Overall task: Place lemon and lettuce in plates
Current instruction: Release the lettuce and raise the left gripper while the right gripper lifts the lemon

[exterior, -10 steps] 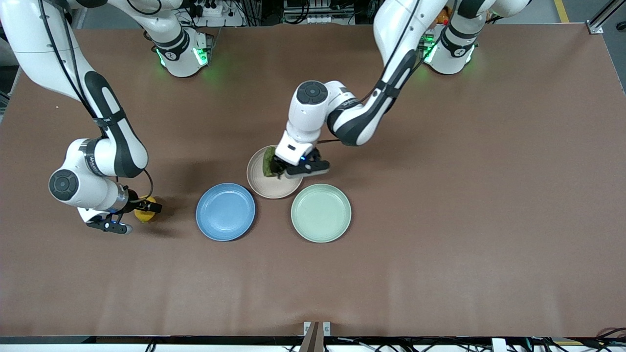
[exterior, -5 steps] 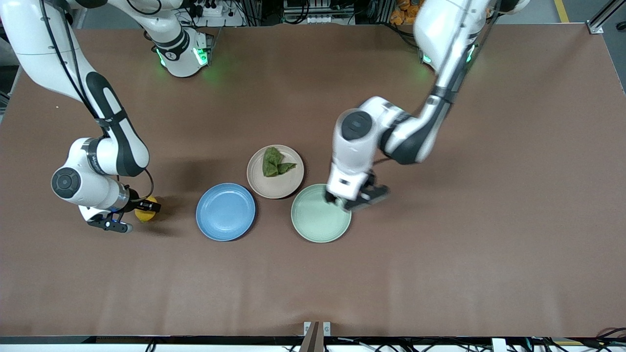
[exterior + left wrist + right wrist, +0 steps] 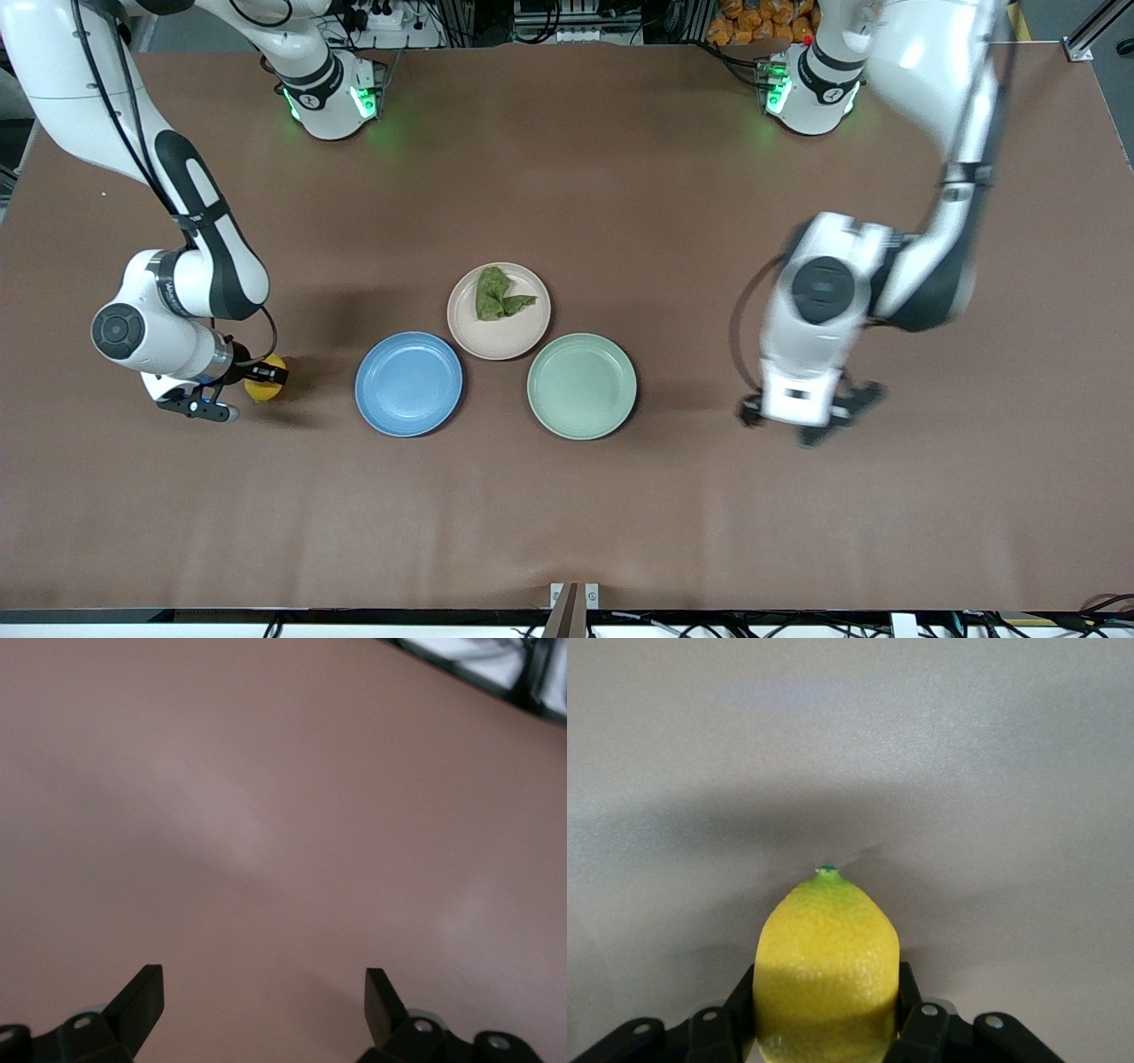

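Brown matting covered the whole desk [image 3: 567, 514], smooth but faintly creased, with soft shadows under both arms. Along the desk's top edge, where the two bases glowed green, cables and racks crowded the room, and a heap of orange items [image 3: 753, 19] sat past that edge near the left arm's base.

Three plates clustered at the middle of the desk. The beige-pink plate [image 3: 523, 335] carried the lettuce [image 3: 498, 294], a dark green crumpled leaf lying toward the rim farthest from the front camera. The blue plate [image 3: 408, 384] and the mint green plate [image 3: 581, 386] sat just beside it, nearer that camera, both bare.

Toward the right arm's end of the desk, a short way from the blue plate, the right gripper [image 3: 232, 387] had its fingers clamped on the lemon [image 3: 827, 974], low at the desk surface; the right wrist view showed the yellow fruit's green-tipped nub pointing away between the pads.

The left gripper [image 3: 264, 992] hung over bare matting toward the left arm's end, fingers spread wide and holding nothing.
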Robot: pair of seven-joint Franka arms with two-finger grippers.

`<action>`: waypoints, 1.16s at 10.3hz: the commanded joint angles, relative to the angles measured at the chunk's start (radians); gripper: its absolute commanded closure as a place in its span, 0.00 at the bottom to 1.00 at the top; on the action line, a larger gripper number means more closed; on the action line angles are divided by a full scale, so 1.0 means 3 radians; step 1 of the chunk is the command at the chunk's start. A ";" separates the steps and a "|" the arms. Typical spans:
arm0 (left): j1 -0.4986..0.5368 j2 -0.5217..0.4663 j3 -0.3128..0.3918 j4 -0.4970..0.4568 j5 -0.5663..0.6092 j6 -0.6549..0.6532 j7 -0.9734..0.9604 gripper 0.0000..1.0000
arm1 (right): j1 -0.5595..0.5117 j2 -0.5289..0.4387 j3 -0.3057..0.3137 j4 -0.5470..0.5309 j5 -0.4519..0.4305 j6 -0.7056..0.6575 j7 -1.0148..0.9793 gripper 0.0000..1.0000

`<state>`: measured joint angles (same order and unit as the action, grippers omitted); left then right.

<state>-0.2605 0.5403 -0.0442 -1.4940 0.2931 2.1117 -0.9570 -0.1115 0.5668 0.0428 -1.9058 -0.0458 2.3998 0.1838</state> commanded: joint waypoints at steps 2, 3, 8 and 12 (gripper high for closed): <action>0.0525 -0.0246 -0.0190 -0.0255 -0.0157 -0.0451 0.0800 0.00 | -0.0007 -0.0059 0.0016 0.0068 -0.0067 -0.0124 0.0026 0.87; 0.0546 -0.0464 -0.0185 -0.0605 -0.0290 -0.0423 0.0974 0.00 | 0.0008 -0.0064 0.0021 0.0129 -0.0067 -0.0252 0.0031 0.87; 0.0562 -0.1432 -0.0144 -0.2035 -0.0670 0.0631 0.1144 0.00 | 0.0258 -0.0064 0.0036 0.0354 -0.0047 -0.0462 0.0419 0.87; 0.0561 -0.1627 -0.0185 -0.2071 -0.1120 0.0611 0.1891 0.00 | 0.0647 -0.0038 0.0036 0.0452 -0.0016 -0.0462 0.0971 0.87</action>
<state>-0.0977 0.0838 -0.0888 -2.0888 -0.0155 2.2804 -0.4349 0.0500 0.5564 0.0553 -1.7888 -0.0454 2.2790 0.4132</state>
